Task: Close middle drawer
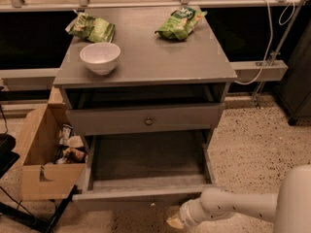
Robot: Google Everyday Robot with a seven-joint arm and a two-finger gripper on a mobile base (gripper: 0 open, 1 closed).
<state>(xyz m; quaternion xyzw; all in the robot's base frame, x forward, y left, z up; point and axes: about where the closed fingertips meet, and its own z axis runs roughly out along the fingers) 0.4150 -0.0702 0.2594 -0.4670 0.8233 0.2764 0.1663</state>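
Observation:
The middle drawer [146, 196] is pulled far out of the grey cabinet [146, 62]. Its inside is empty, and its flat front faces the camera low in the view. The knob on that front shows as a small light spot. Above it, the top drawer [148, 121] with a small round knob stands slightly open. My gripper [175, 221] is at the end of the white arm [233, 206], which comes in from the lower right. The gripper sits just below and in front of the middle drawer's front, right of its centre. The bottom drawer is hidden under the open one.
A white bowl [100, 57] and two green snack bags [92, 28] [179, 23] lie on the cabinet top. An open cardboard box [46, 159] of clutter stands against the cabinet's left side. A dark object [7, 154] is at the far left. Speckled floor is to the right.

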